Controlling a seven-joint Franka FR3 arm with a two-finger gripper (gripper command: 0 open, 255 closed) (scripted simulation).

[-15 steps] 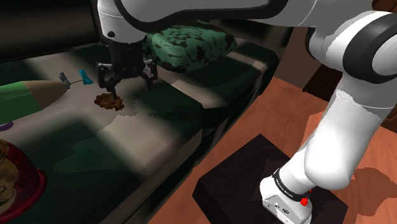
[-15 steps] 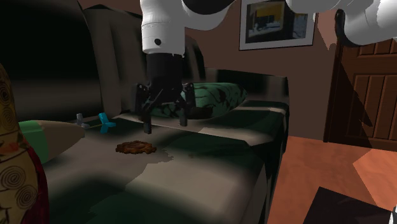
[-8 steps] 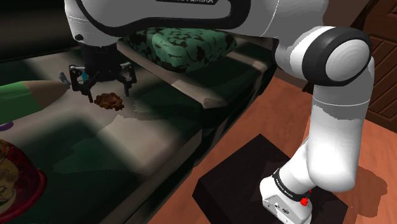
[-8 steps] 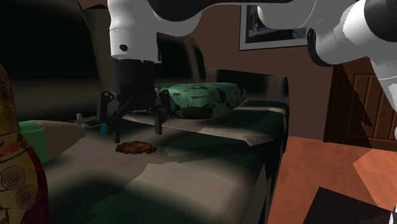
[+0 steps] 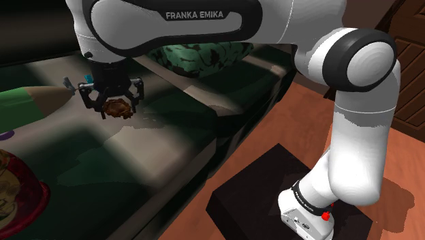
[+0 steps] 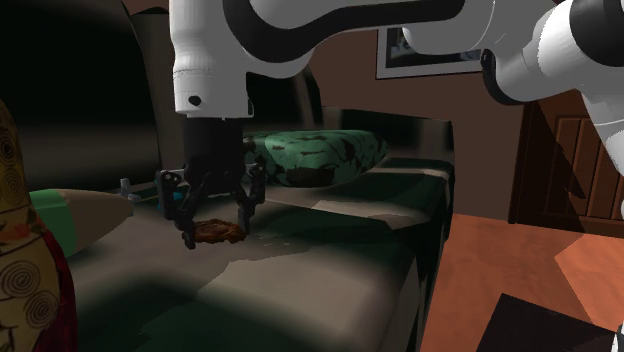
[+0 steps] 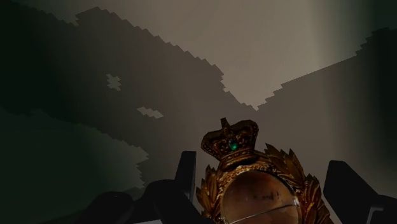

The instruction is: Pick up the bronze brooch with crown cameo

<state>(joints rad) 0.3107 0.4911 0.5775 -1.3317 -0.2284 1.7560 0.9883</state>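
Both exterior views share gripper (image 5: 114,109) and sofa (image 5: 174,146)

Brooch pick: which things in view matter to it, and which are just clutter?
Job:
- bronze brooch with a crown on top
- end effector, open, fingers either side of it

Lying about:
- green patterned cushion
- small blue item
- red patterned object

Brooch (image 5: 120,108) on seat (image 5: 170,160), between gripper (image 5: 116,111) fingers, well in from front edge; cushion (image 5: 201,56) behind, at back edge.
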